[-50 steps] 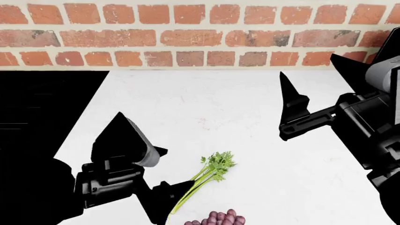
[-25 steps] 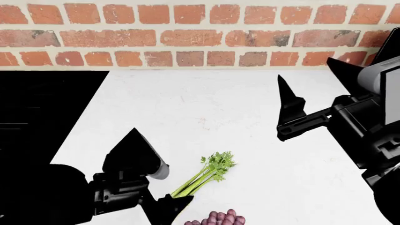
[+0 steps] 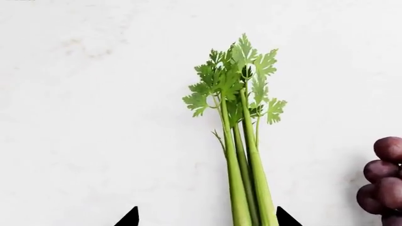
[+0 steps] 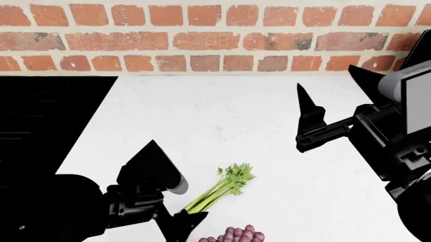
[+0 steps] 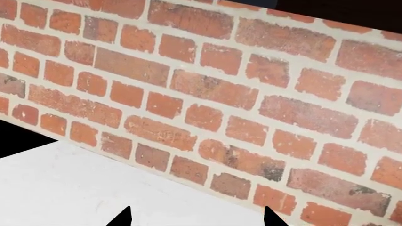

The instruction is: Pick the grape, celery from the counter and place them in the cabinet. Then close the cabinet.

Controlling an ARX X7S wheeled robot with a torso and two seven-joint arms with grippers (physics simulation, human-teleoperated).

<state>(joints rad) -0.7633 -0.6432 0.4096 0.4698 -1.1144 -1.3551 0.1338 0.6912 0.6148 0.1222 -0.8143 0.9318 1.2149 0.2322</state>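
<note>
Lying near the white matte counter's [image 4: 222, 111] front edge, the pale green leafy celery stalk [image 4: 217, 190] is sitting between the black left gripper's [image 4: 176, 201] spread jaws, untouched; purple grape bunch [image 4: 235, 235] just beside.

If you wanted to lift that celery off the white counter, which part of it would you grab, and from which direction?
Probably the bare stalks, from above. The celery lies flat on the counter, so only its top and sides are free. The stalks run as a narrow, firm bundle, while the leafy end looks thin and floppy. In the left wrist view the left gripper straddles the stalk end, open, away from the grape.
</note>
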